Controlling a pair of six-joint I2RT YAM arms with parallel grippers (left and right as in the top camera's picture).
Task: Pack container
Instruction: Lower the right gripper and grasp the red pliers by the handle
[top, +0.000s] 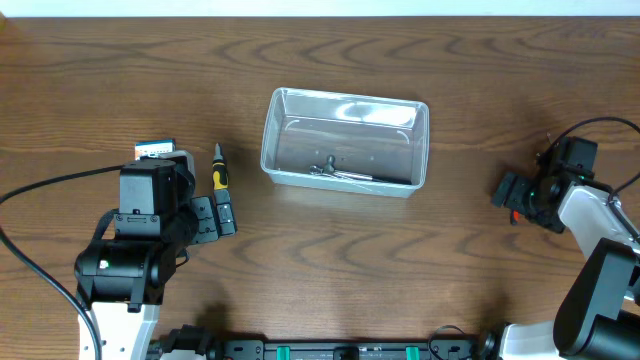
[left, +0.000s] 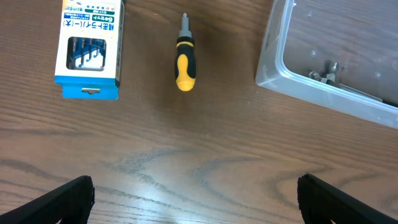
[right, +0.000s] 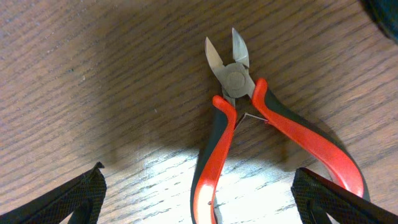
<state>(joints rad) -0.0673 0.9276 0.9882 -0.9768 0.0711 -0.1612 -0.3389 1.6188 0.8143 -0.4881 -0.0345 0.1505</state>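
My left claw (left: 194, 193) open above bare desk (left: 186, 137); screwdriver (left: 185, 62) at 12, container (top: 344, 142) at 2. My right claw (right: 199, 193) open over cutters (right: 249, 137).

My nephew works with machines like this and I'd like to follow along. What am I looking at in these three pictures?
Two robot arms sit at a wooden table, each ending in a two-finger gripper. The wide picture comes from a camera fixed above; the other two come from small cameras on each wrist, looking down past the arm's own dark fingers.

In the middle stands a clear plastic container with some small metal pieces inside. By the left gripper lie a yellow and black screwdriver and a small blue and white box. Under the right gripper lie red-handled cutters, hardly visible from above. Both grippers are open and hold nothing.
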